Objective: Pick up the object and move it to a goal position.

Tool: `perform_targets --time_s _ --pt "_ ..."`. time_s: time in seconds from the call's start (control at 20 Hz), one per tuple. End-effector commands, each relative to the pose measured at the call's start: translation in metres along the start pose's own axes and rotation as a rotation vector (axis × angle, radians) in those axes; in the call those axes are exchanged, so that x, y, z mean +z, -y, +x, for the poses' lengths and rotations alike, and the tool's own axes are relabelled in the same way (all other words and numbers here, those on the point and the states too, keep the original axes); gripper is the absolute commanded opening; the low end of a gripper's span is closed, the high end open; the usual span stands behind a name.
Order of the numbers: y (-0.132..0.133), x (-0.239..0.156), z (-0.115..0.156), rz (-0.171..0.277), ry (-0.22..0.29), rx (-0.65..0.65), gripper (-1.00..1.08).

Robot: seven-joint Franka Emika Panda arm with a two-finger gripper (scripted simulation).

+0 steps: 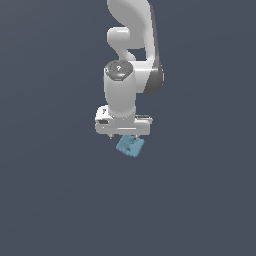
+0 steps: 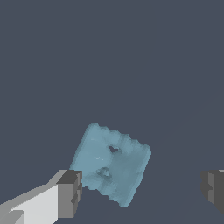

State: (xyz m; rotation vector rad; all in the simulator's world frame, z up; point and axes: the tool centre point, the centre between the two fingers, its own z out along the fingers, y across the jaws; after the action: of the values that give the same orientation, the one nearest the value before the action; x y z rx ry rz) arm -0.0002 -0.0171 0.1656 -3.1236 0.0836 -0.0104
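1. two dark finger pads (image 2: pixel 70 192) sit closest in the wrist view, one on each side, with a big gap between them. so the end effector (image 2: pixel 140 192) is open and holds nothing.
2. between the pads, but nearer to one of them, lies the little blue object (image 2: pixel 111 164). it is turned a bit, like a crooked square, with bumpy edges and two tiny holes on top.
3. one pad looks like it is just beside a corner of the object. the other pad is well apart from it. i cannot tell if the near pad touches it.
4. in the exterior view, the white arm (image 1: pixel 120 95) hangs straight down over the gray floor (image 1: pixel 50 200).
5. the end effector (image 1: pixel 123 135) is low, and the object (image 1: pixel 130 145) peeks out just under it, a little toward the exterior view's right.
6. i think the step now is getting ready to grab. the lift has not begun.
7. next, the end effector may need to slide over so the object sits in the middle, maybe twist to match its flat sides, then squeeze shut.
8. no goal mark shows in either view, so where it must go i cannot say.
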Motion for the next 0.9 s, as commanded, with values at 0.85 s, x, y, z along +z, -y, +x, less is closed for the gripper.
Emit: perform_targets --time_s 0.85 --pt "0.007 0.037 -0.015 -0.016 0.01 -0.469 1.0"
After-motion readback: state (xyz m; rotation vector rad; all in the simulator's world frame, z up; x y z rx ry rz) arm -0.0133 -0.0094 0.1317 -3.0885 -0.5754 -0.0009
